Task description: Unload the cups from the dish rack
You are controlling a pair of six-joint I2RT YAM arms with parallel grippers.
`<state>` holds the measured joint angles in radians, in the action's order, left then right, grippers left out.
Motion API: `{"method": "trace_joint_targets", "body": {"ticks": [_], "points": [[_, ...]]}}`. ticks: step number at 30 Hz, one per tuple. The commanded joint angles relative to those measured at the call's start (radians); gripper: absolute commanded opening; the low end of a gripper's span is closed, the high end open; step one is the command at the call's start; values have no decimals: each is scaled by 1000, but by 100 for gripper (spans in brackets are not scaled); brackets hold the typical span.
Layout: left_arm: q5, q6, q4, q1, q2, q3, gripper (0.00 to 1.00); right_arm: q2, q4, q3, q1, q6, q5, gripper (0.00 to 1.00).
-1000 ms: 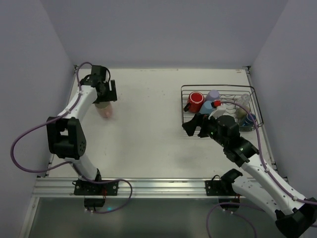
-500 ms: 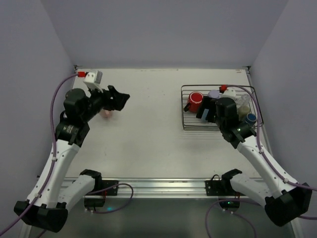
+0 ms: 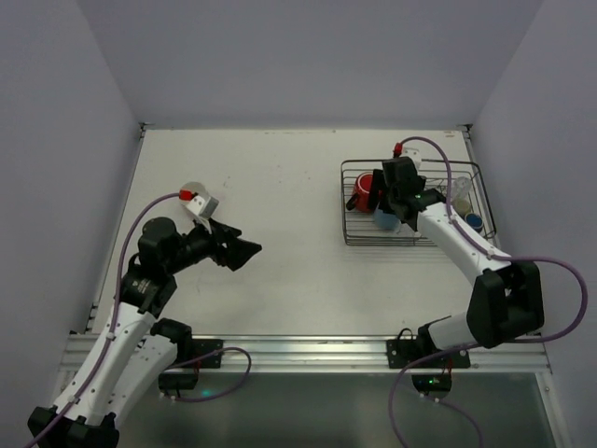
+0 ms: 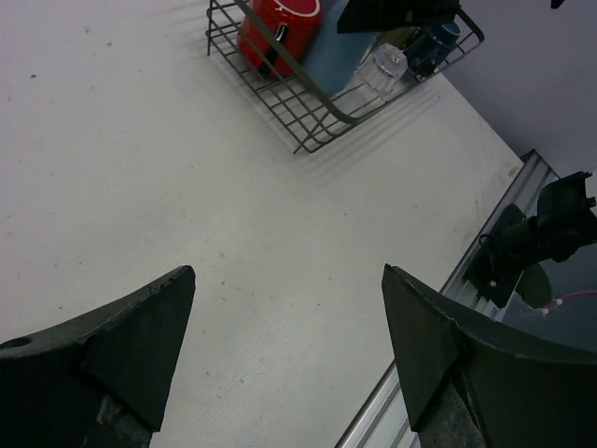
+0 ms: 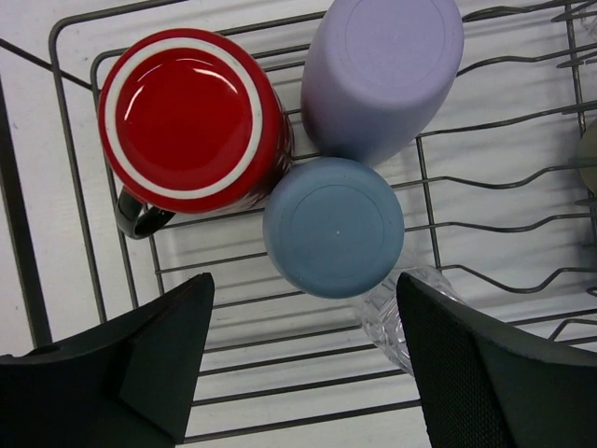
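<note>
The dish rack [image 3: 350, 233] stands at the right of the table. It holds a red mug [image 5: 187, 117], a lavender cup [image 5: 382, 75], a light blue cup [image 5: 334, 227] and a clear glass [image 5: 401, 313], all upside down or lying. An olive-grey cup [image 5: 590, 154] shows at the edge. A dark navy cup [image 3: 474, 222] sits at the rack's right end. My right gripper [image 5: 305, 280] is open, hovering above the light blue cup. My left gripper [image 3: 241, 252] is open and empty over bare table at the near left. A pale pink cup [image 3: 191, 186] stands partly hidden behind the left wrist.
In the left wrist view the rack [image 4: 308, 112] with the red mug [image 4: 280, 28] lies far ahead. The aluminium rail [image 3: 298, 350] runs along the near edge. Grey walls enclose the table on three sides.
My left arm has drawn back from the pink cup to the right and toward the near edge, open and empty. My right gripper has moved away from the near edge and now hangs above the rack's left part.
</note>
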<state>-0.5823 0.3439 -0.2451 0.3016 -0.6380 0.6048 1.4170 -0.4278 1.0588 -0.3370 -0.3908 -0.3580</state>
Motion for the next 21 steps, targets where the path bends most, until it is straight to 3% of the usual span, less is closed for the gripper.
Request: {"method": "trace_joint_targets", "body": {"ticks": [1, 16, 21], "points": [[-36, -20, 21, 2, -11, 15, 86, 23, 1, 50, 13, 21, -50, 80], [-36, -20, 10, 2, -52, 21, 86, 145, 83, 82, 67, 90, -13, 77], [-36, -19, 12, 2, -60, 23, 86, 149, 98, 79, 69, 96, -4, 58]]}}
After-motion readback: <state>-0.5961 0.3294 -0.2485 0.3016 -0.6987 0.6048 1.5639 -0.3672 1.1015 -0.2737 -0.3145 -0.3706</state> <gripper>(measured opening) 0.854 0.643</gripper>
